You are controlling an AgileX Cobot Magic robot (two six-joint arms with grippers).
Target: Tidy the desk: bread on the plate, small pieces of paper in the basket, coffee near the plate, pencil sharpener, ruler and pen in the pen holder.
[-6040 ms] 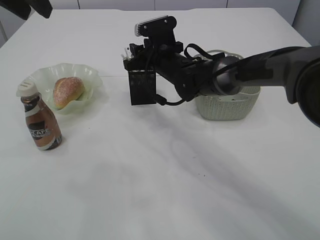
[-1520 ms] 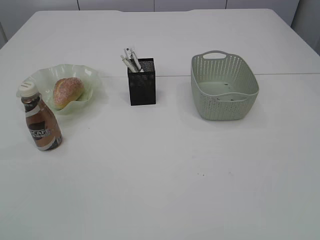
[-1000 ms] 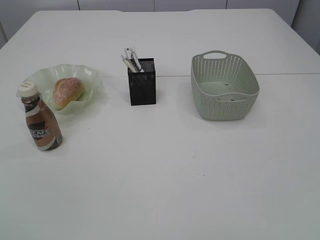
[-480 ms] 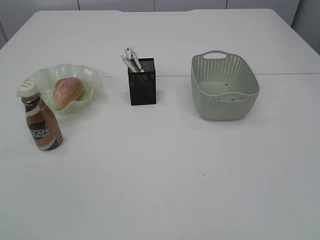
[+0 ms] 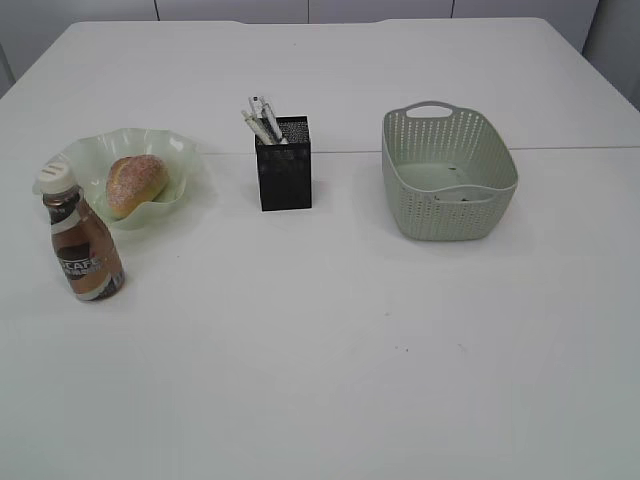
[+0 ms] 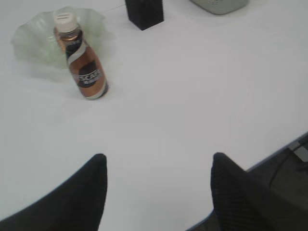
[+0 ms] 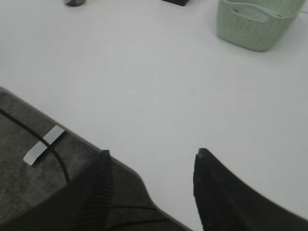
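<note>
The bread [image 5: 136,184] lies on the pale green plate [image 5: 180,150] at the left of the desk [image 5: 320,340]. The coffee [image 5: 84,250] stands upright just in front of the plate, and it also shows in the left wrist view as coffee [image 6: 85,67]. A pen [image 5: 262,120] sticks out of the black pen holder [image 5: 285,178]. The basket [image 5: 448,185] stands to the right. The small pieces of paper, ruler and pencil sharpener are hidden. My left gripper [image 6: 160,156] and right gripper [image 7: 153,151] are open and empty above the desk's near edge, far from everything.
The desk's near edge runs under both grippers, with dark floor and a white tape strip [image 7: 43,144] below it. In the right wrist view the basket [image 7: 255,24] sits far ahead. Broad bare tabletop lies between the grippers and the objects.
Six seconds ago the right arm reached over the pen holder; it has since pulled back out of the exterior view. Over the last second nothing on the desk has moved.
</note>
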